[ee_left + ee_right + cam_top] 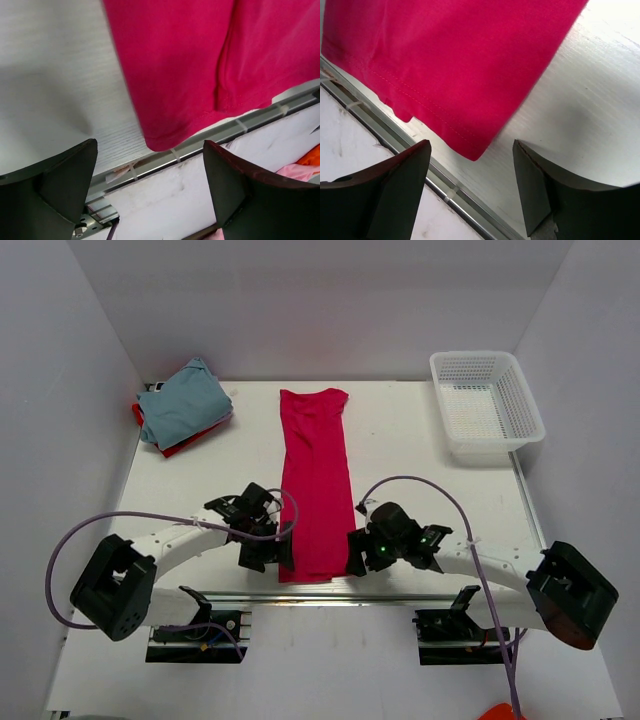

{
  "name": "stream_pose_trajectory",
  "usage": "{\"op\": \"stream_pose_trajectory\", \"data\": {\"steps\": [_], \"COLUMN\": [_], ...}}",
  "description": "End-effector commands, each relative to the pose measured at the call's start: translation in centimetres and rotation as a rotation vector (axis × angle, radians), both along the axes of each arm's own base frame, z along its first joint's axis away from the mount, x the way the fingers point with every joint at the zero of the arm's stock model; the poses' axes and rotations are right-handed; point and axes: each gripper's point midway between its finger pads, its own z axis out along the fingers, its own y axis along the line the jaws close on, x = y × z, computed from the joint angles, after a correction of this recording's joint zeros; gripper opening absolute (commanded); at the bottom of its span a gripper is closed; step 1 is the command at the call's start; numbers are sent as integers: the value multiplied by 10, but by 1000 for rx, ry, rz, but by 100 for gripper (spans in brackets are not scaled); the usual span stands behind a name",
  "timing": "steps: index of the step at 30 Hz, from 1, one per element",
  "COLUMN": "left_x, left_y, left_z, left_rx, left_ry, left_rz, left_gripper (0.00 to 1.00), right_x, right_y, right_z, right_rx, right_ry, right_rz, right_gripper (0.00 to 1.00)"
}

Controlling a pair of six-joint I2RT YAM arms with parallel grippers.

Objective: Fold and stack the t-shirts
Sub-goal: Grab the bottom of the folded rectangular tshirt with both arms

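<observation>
The magenta-pink t-shirt [316, 485] lies folded into a long narrow strip down the middle of the table, its hem at the near edge. My left gripper [268, 552] is open and empty at the hem's left corner; the shirt shows in the left wrist view [200, 60]. My right gripper [357, 555] is open and empty at the hem's right corner; the shirt shows in the right wrist view [460, 60]. The light blue-grey t-shirt [185, 400] lies folded on the red t-shirt [178, 447] at the back left.
A white plastic mesh basket [485, 405] stands at the back right. The table's metal front rail [210, 140] runs just under both grippers and also shows in the right wrist view [440, 182]. White walls close the back and sides.
</observation>
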Motion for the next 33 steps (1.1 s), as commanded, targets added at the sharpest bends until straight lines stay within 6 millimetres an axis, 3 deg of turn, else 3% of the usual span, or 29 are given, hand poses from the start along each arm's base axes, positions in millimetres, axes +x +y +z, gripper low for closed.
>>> {"op": "stream_pose_trajectory", "data": {"steps": [1, 4, 7, 10, 11, 12, 13, 16, 18, 23, 29, 30, 33], "left_x": [-9, -18, -21, -29, -30, -30, -26, -28, -24, -12, 13, 25, 50], "left_y": [-7, -15, -17, -18, -16, -13, -8, -10, -13, -21, -45, -51, -63], "left_z": [-4, -10, -18, -27, -29, -31, -33, -34, -34, -22, 9, 18, 34], "left_rx": [-11, -19, 0, 35, 66, 99, 136, 148, 141, 120, 10, 4, -37], "left_ry": [19, 48, 51, 93, 96, 95, 84, 93, 85, 35, -93, -135, -203], "left_rz": [-24, -68, -73, -110, -127, -130, -122, -142, -142, -127, -122, -112, -83], "left_gripper": [91, 79, 78, 68, 66, 63, 58, 50, 39, 0, 0, 0, 0], "right_x": [-1, -3, -6, -8, -7, -7, -8, -9, -8, -10, 8, 12, 41], "right_y": [7, 9, 6, 8, 9, 10, 11, 8, 7, 5, 12, 14, 26], "right_z": [-1, -4, -10, -15, -15, -15, -16, -22, -21, -13, 3, 5, 23], "right_rx": [27, 34, 25, 28, 30, 29, 32, 14, 7, 14, 29, 28, 35], "right_ry": [31, 52, 73, 99, 106, 111, 117, 140, 139, 127, 66, 61, 16], "right_rz": [9, 25, 17, 35, 32, 39, 39, 34, 27, 36, 7, 3, -67], "right_gripper": [72, 65, 65, 60, 54, 36, 25, 9, 0, 0, 0, 0, 0]}}
